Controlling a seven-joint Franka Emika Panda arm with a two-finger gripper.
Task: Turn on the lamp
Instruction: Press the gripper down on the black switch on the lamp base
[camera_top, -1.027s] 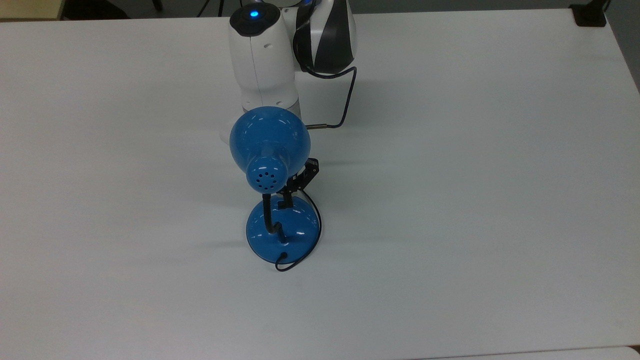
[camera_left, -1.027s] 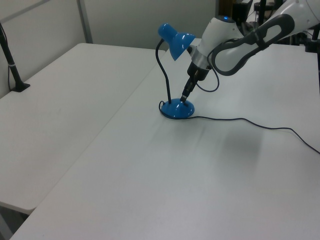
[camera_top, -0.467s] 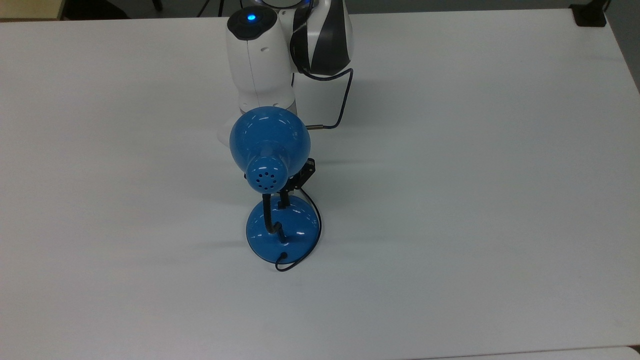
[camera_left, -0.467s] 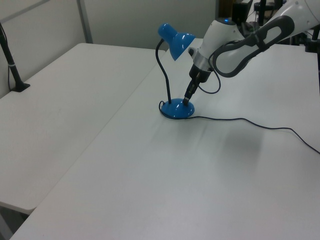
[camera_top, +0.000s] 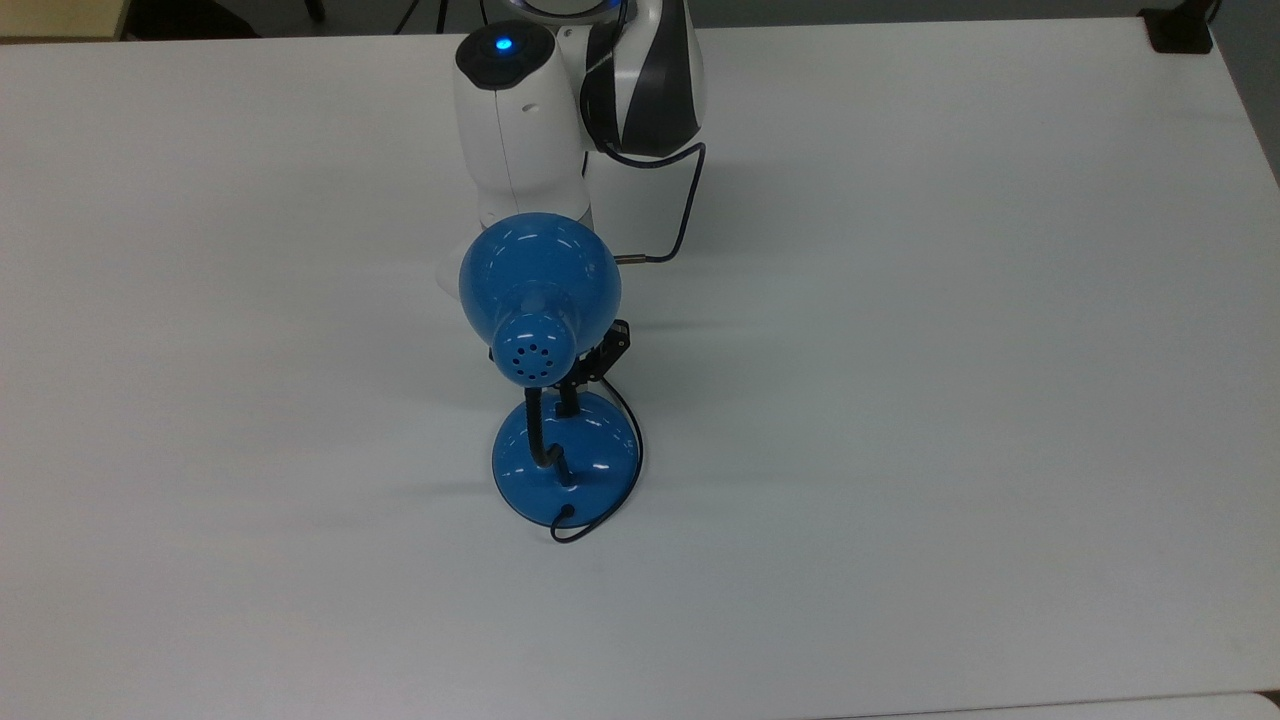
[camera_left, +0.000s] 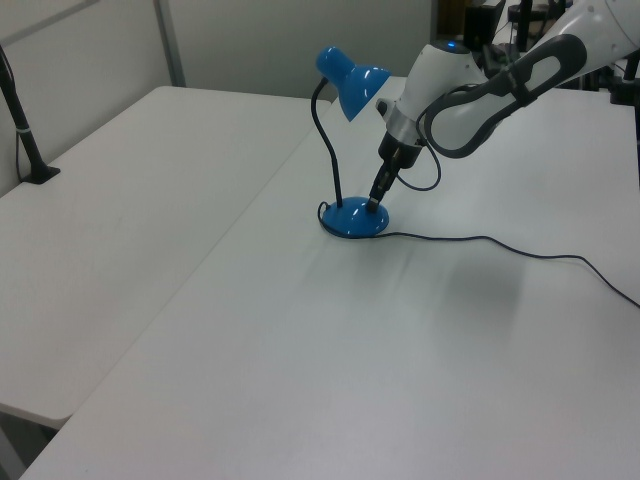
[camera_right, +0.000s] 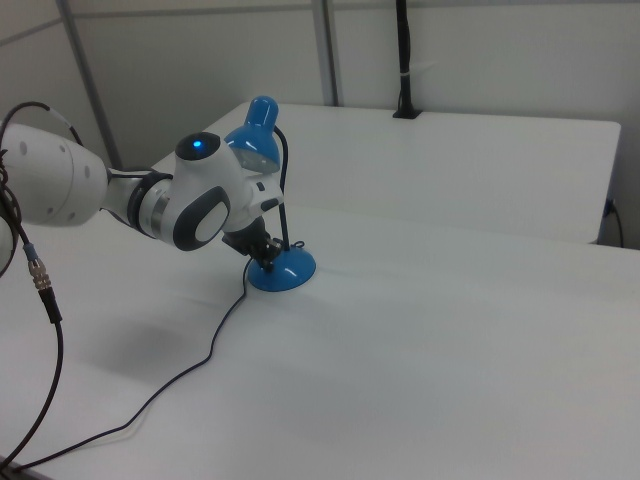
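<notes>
The lamp stands near the middle of the white table: its blue shade (camera_top: 540, 270) hangs over a black gooseneck (camera_top: 537, 430) and a round blue base (camera_top: 598, 455). In the left view the lamp base (camera_left: 350, 220) sits under the arm's wrist. My gripper (camera_top: 568, 403) points down with its black fingers shut together, the tip touching the top of the base on the arm's side, partly hidden by the shade. The gripper (camera_left: 373, 203) shows as one narrow tip on the dome; in the right view the gripper (camera_right: 266, 262) meets the lamp base (camera_right: 288, 272).
The lamp's black cord (camera_left: 480, 240) trails over the table towards the left view's right. The arm's own cable (camera_top: 690, 200) loops beside the wrist. A black clamp post (camera_left: 25, 140) stands at the left view's far left edge. A seam (camera_left: 250, 210) splits two tabletops.
The wrist has shifted slightly towards the top view's left and the fingertip has come down a little onto the lamp's base. The lamp has not moved.
</notes>
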